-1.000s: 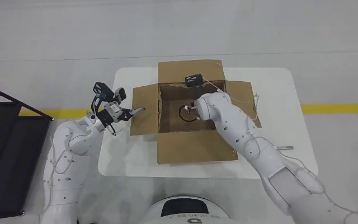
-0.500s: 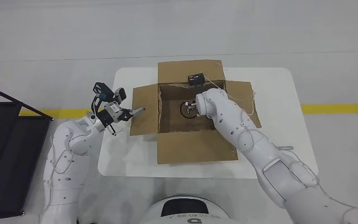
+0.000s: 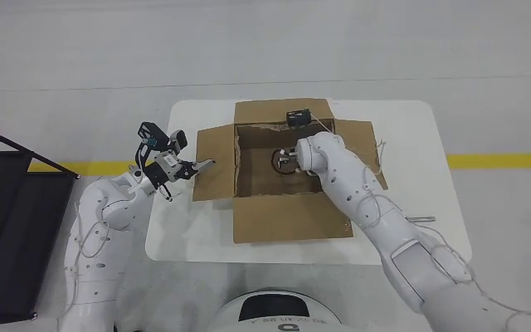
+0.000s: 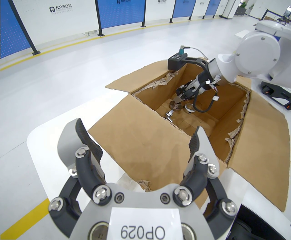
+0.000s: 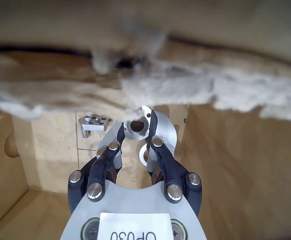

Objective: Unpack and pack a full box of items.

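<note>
Where the box gapes, right gripper (white-labelled) releases metal flange.

Pretty plain hall: a glossy pale grey floor with a yellow painted stripe running past the white rounded tabletop. Blue partition panels on black posts line the white far wall, and a black metal rack sits off to the robot's left.

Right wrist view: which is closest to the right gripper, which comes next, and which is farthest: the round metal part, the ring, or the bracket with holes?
1. Round metal part: between the right gripper's opening fingers.
2. Ring: just under the gripper, on the box floor.
3. Bracket with holes: farther aside, apart from both.
</note>
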Robot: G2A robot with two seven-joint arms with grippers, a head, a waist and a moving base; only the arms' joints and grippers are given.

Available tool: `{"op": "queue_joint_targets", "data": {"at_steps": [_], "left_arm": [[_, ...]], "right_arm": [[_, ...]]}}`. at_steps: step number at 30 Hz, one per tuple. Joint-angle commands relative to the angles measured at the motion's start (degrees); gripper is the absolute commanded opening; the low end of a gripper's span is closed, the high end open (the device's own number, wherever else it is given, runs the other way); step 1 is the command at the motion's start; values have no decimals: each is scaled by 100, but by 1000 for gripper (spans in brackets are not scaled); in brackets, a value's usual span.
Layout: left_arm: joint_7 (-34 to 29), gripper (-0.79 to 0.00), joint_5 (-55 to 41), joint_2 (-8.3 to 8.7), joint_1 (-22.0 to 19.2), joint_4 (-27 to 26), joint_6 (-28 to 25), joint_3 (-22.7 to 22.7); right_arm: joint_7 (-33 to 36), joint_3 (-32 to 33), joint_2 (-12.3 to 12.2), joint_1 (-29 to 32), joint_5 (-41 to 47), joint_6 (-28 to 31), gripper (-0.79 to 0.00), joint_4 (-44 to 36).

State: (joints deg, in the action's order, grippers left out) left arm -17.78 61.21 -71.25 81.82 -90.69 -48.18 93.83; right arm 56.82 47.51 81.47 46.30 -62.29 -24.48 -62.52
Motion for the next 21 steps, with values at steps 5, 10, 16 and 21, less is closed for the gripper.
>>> {"op": "queue_joint_targets", "data": {"at_steps": [5,10,16,21], "left_arm": [[0,0,0,0,0,0,0,0],[0,0,0,0,0,0,0,0],[0,0,0,0,0,0,0,0],[0,0,0,0,0,0,0,0]], "right_arm": [[28,480,-179,461,-293,3,-523,-1185],[343,1367,-472,1371,-824,111,-499,-3134],[727,2760,-735,2787,-1069,338,-456,-5463],[657,3882,-830,3906,-834,456,-443,-6572]]}}
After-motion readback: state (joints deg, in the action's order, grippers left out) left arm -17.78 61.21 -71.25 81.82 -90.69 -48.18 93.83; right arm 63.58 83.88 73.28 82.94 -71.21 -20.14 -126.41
